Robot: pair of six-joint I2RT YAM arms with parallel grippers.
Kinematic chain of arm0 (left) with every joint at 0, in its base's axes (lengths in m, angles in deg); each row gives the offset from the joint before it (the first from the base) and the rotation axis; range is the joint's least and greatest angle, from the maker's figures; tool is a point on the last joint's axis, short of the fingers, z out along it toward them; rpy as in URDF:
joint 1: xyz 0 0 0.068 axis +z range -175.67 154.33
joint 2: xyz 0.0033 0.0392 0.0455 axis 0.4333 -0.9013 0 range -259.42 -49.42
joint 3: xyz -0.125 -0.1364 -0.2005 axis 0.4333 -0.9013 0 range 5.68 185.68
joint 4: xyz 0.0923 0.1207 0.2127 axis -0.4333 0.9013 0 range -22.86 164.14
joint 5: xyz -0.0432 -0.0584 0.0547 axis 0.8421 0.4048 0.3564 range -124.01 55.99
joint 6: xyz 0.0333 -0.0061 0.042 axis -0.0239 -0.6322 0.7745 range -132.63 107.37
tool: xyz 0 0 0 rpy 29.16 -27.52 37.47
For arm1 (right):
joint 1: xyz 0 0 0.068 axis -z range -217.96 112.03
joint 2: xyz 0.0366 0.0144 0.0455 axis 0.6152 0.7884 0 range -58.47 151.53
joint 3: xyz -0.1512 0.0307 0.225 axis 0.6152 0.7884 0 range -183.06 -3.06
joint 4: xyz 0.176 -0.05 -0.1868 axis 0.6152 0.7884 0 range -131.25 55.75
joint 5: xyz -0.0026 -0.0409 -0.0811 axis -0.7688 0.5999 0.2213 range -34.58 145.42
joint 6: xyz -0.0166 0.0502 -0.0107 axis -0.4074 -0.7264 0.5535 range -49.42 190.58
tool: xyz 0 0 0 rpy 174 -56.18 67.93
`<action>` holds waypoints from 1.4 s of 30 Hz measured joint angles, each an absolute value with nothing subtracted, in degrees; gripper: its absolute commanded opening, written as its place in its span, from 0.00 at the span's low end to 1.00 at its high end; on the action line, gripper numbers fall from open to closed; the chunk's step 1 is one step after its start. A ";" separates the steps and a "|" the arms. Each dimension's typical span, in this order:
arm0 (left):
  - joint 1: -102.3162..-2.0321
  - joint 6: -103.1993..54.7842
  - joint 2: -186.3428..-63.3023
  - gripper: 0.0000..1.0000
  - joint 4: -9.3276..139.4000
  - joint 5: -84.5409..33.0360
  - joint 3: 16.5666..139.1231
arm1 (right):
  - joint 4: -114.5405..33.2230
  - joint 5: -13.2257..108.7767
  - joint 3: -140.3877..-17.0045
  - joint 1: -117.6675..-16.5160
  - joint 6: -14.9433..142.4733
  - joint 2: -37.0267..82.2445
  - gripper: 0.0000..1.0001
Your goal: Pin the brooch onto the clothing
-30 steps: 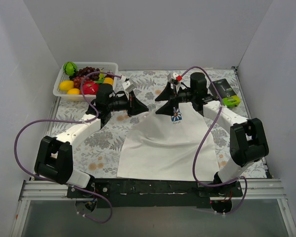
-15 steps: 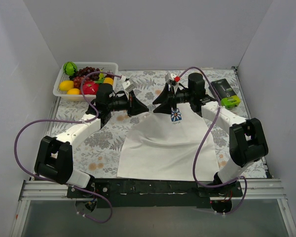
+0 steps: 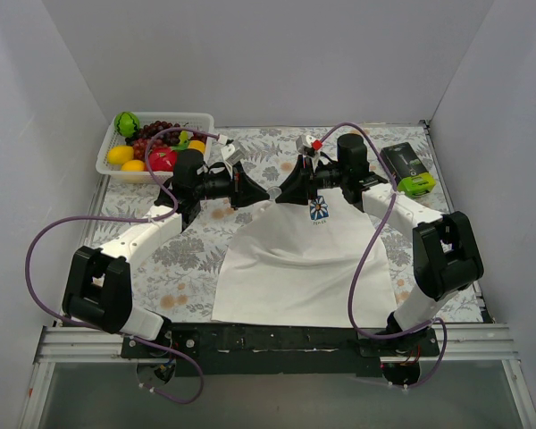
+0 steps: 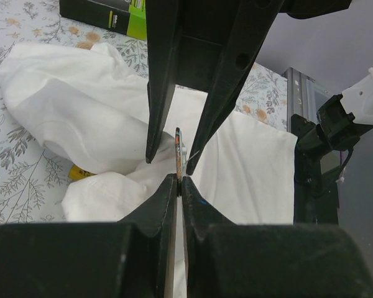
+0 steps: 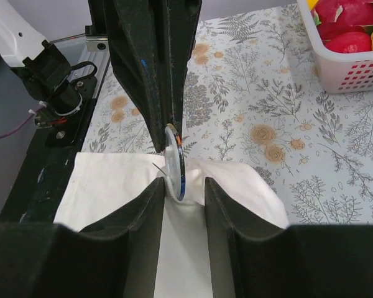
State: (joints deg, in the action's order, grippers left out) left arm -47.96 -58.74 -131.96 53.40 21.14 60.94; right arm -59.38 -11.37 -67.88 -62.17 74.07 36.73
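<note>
Tabletop handover, left to right: a white fruit basket [image 3: 107, 163] sits at the far left corner of the floral-clothed table [image 3: 183, 259]. The left tool [image 4: 178, 183], jaws pressed together, pinches the brooch [image 4: 179, 152] by its lower edge above the bunched collar of the clothing [image 3: 295, 268]. The white T-shirt lies spread mid-table with its hem toward the arm bases. The right tool [image 5: 184, 186] reaches in from the opposite side. Its jaws are part open with one finger on each side of the disc, and a gap still shows on at least one side, so it holds nothing. A black-and-green box [image 3: 407, 166] lies at the far right.

The coming move appears to turn on this pairing. The brooch stands on edge directly between the two tool tips, its flat faces turned toward the right tool's two fingers. Both arms are equally near, but only the left has a grip. The shirt fabric lies just beneath the brooch, and whether they touch cannot be told.

In the overhead view the two tools meet nose to nose at the collar, beside the blue logo [image 3: 319, 207], and the brooch shows as a small pale disc between their tips. The left wrist view shows the left tool's pinch and the straddling fingers. The right wrist view shows the disc's rim edge-on, with a fine line beside it that may be the pin but is too thin to confirm.
</note>
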 measured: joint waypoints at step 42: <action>-47.59 -58.91 -132.20 0.00 53.75 21.54 62.49 | -55.82 -10.80 -72.18 -62.41 73.13 37.27 0.37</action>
